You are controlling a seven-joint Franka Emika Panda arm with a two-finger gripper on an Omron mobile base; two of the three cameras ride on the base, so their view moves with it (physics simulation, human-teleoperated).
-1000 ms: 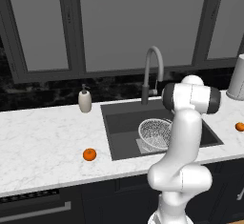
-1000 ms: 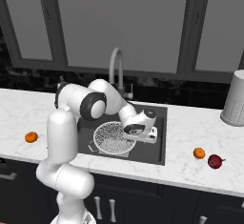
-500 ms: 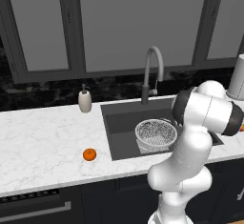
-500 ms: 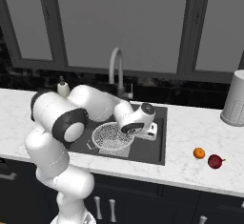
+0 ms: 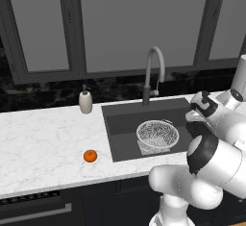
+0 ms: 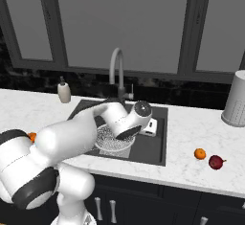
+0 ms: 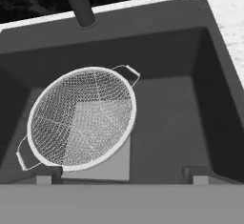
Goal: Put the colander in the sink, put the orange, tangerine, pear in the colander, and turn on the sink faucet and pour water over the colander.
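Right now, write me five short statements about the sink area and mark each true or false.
1. The colander sits inside the sink. True.
2. The colander holds an orange. False: its mesh bowl is empty in the hand view.
3. The pear lies on the counter beside an orange fruit. True.
4. Water runs from the sink faucet. False: no stream shows under the spout.
5. The gripper holds the colander's rim. False: its fingertips sit apart with nothing between them.
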